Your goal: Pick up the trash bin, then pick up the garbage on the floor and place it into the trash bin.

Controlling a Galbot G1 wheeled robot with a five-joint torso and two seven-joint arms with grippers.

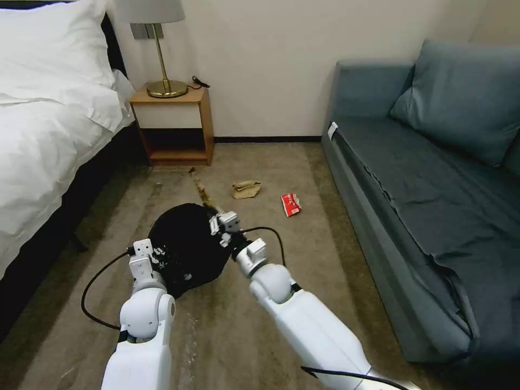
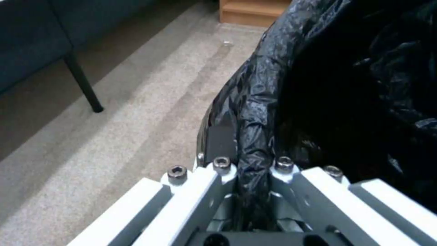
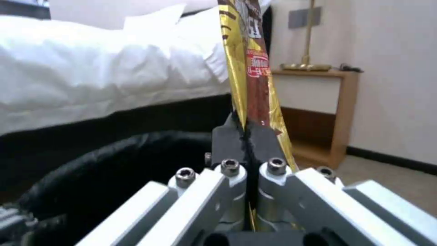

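gripping the bag-lined rim of the trash bin [image 1: 187,246], the left gripper [image 2: 248,160] holds it above the carpet; the right gripper [image 3: 245,143] pinches the brown-yellow snack wrapper [image 3: 250,65] over it. farther off lie crumpled tan paper [image 1: 246,189] and a red-and-white packet [image 1: 291,204].

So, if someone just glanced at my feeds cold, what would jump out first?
Probably the trash bin, a bulging black bag low between the two arms, the left gripper clamped on its rim. Next, the right gripper beside the bin, pinching the brown-yellow snack wrapper. Then the crumpled tan paper and red-and-white packet on the carpet beyond.
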